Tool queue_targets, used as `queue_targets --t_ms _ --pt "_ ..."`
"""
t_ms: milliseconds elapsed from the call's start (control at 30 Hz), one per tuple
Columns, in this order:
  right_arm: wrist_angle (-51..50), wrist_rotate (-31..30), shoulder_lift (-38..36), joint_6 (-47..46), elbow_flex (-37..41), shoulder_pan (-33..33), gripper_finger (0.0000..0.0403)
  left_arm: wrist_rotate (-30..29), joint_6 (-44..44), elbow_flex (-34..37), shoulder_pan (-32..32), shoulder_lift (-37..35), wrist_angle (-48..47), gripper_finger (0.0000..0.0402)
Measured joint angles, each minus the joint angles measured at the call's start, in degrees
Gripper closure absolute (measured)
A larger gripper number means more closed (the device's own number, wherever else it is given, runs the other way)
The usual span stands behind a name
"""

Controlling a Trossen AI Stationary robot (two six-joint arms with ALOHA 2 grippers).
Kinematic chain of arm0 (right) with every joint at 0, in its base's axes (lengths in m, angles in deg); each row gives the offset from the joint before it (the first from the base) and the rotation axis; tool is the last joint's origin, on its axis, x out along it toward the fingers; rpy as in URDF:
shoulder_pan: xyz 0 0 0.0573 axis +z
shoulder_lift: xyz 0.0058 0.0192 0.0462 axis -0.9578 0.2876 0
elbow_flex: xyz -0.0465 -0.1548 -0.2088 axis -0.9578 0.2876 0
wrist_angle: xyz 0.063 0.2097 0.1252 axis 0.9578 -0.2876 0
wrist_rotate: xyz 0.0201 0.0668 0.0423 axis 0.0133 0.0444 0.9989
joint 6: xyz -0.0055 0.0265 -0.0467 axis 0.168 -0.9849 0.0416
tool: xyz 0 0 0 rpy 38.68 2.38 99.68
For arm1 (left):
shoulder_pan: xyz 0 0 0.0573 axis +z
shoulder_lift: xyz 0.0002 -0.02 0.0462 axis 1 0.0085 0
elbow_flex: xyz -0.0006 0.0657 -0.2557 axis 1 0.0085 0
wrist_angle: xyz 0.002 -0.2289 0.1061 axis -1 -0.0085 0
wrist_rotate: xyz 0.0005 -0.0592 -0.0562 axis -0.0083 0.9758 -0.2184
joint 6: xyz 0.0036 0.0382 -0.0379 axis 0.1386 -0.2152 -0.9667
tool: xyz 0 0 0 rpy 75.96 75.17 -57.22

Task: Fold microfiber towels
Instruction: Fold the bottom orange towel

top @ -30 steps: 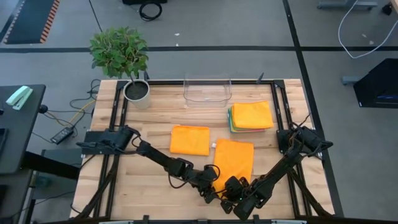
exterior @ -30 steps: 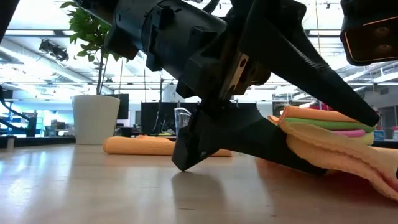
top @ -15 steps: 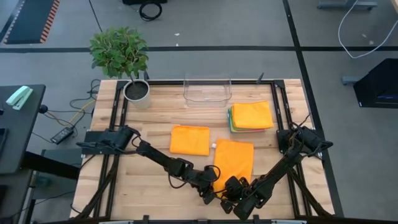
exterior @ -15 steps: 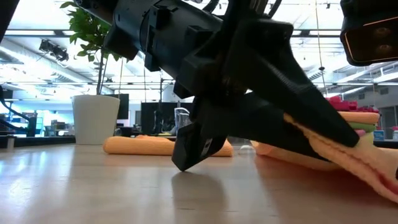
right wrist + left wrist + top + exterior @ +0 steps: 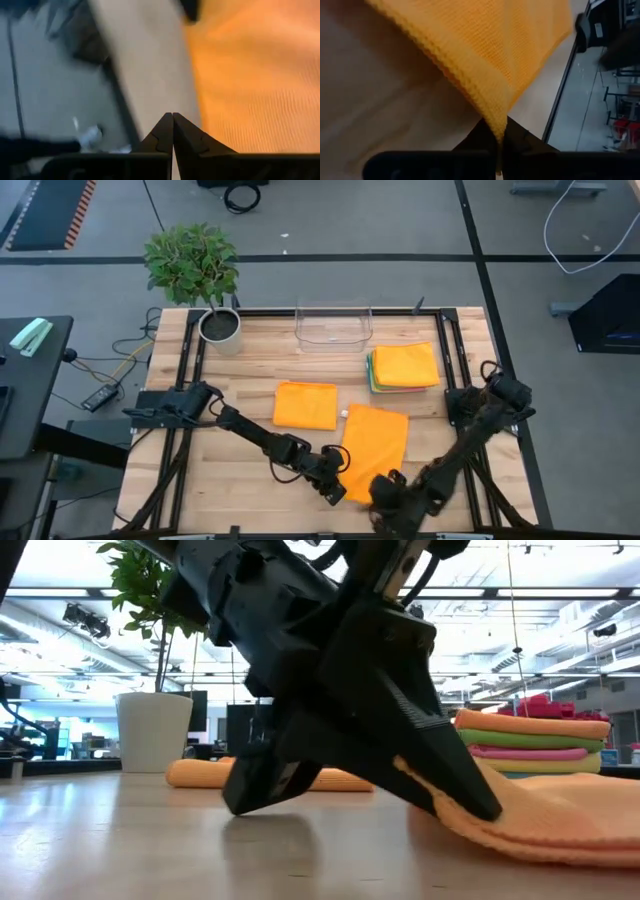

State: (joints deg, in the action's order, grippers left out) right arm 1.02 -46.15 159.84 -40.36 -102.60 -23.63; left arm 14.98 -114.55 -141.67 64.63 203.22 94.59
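The left gripper (image 5: 338, 486) has just closed on the near left corner of the orange towel (image 5: 376, 438) lying open near the worktop's (image 5: 240, 385) front edge (the cloth's edge runs down between its fingers). The right gripper (image 5: 385, 498), clenched on nothing, has drawn back toward the front edge. A corner is now secured, so I judge the fold can begin. A folded orange towel (image 5: 305, 405) lies mid-worktop, a stack (image 5: 404, 366) toward the back right corner.

I find no writing I can read anywhere around my table. No label, brand, number or sign shows legibly.
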Motion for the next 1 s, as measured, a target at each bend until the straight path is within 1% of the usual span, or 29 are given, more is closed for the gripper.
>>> queue_targets --t_ms 100,200,300,400,533,633,733,800,900,1000 --pt "-0.1 -1.3 -1.1 8.6 0.0 4.0 0.0377 0.4 -0.9 0.0 -0.1 0.0 -0.2 0.0384" --pt "0.1 -3.7 -0.2 19.8 0.0 7.3 0.0352 0.6 -1.6 0.0 -0.1 0.0 -0.2 0.0366" --pt "0.0 -4.7 1.8 29.2 0.0 9.3 0.0312 0.5 -1.5 0.0 -0.1 0.0 -0.2 0.0365" --pt "-0.6 -5.4 2.7 33.3 0.0 9.4 0.0265 0.5 -1.0 0.0 -0.1 0.0 -0.2 0.0378" --pt "-4.2 -7.4 2.8 35.2 0.0 8.8 0.0213 0.5 -0.1 0.0 -0.1 0.0 -0.2 0.0392" --pt "-5.5 -7.2 2.8 35.1 0.2 8.9 0.0195 0.4 -0.1 0.0 -0.1 0.0 -0.2 0.0385" --pt "-4.4 -6.1 2.9 35.1 1.2 8.9 0.0192 0.4 -0.1 0.0 -0.1 0.0 -0.3 0.0368" --pt "-3.4 -5.7 2.9 34.9 2.2 9.0 0.0195 0.4 -0.2 0.0 0.0 0.0 -0.4 0.0365" --pt "-3.2 -5.9 2.9 33.9 3.9 9.0 0.0201 0.4 -0.3 0.0 0.0 0.0 -0.5 0.0377" --pt "-1.0 -5.3 2.9 32.8 5.3 8.5 0.0211 0.3 -1.0 0.0 0.1 0.0 -0.6 0.0392"
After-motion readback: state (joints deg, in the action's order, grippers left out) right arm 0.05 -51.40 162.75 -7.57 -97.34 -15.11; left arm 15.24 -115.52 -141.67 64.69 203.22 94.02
